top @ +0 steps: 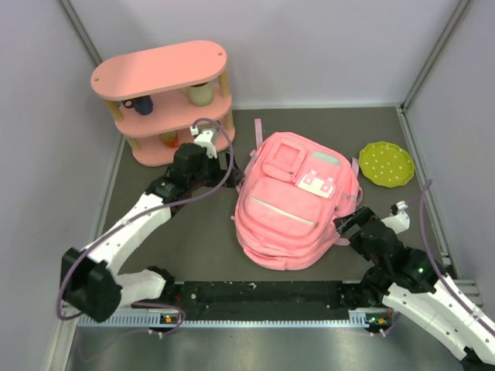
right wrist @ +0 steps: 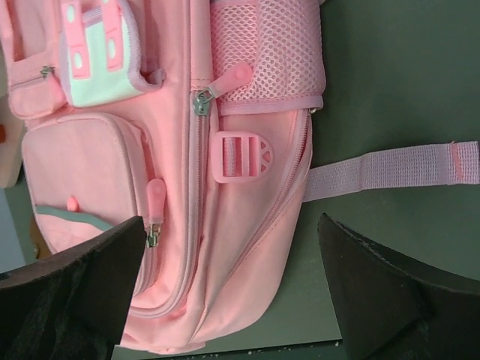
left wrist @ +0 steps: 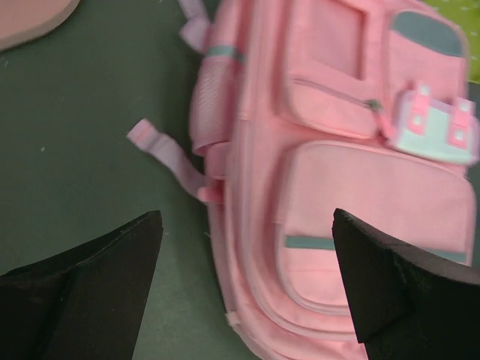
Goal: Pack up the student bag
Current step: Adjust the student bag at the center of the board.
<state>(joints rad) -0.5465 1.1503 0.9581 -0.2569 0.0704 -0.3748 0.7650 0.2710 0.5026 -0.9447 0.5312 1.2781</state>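
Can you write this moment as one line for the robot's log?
bag: on table | left gripper: open, empty, by bag | right gripper: open, empty, by bag

Dark desk boxed in by pale walls.
The dark green desk is closed in by plain grey-white walls behind and on both sides, evenly lit; a pink oval three-tier shelf stands in its far left corner.

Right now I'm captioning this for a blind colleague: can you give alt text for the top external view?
A pink student bag lies front-up on the dark table, the left arm and right arm reaching toward its sides. A pink three-tier shelf stands back left, a green dotted plate back right.
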